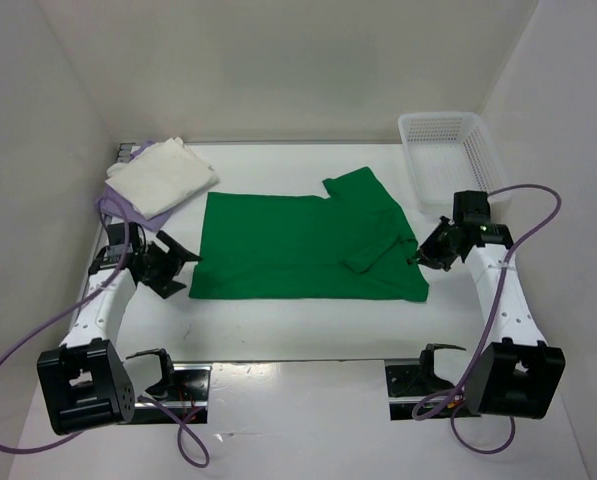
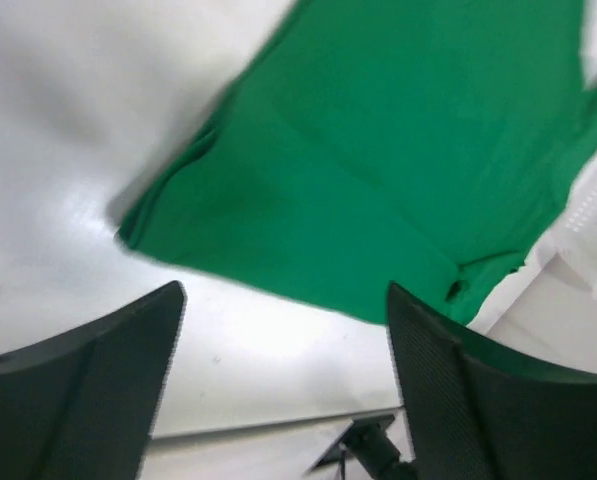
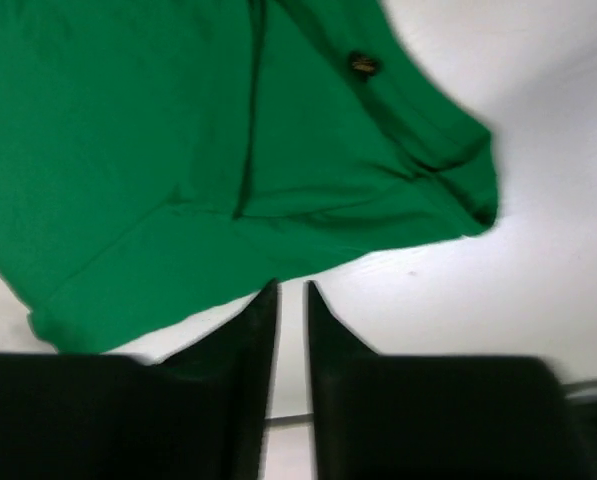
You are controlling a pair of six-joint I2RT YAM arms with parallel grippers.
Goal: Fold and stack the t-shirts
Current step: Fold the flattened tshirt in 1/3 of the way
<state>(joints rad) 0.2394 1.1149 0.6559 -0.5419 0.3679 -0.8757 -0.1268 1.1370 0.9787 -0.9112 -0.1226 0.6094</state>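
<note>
The bright green t-shirt [image 1: 298,245] lies spread flat mid-table, with a sleeve folded in over its right part. It also shows in the left wrist view [image 2: 378,170] and the right wrist view [image 3: 178,150]. The cream white t-shirt [image 1: 163,175] lies folded at the back left on top of the lavender purple t-shirt [image 1: 128,154], of which only edges show. My left gripper [image 1: 181,262] [image 2: 283,300] is open and empty, just off the green shirt's near left corner. My right gripper [image 1: 416,256] [image 3: 290,290] is shut and empty at the shirt's right edge.
A white plastic mesh basket [image 1: 448,150] stands at the back right, behind the right arm. White walls close in the table on three sides. Purple cables loop out beside both arm bases.
</note>
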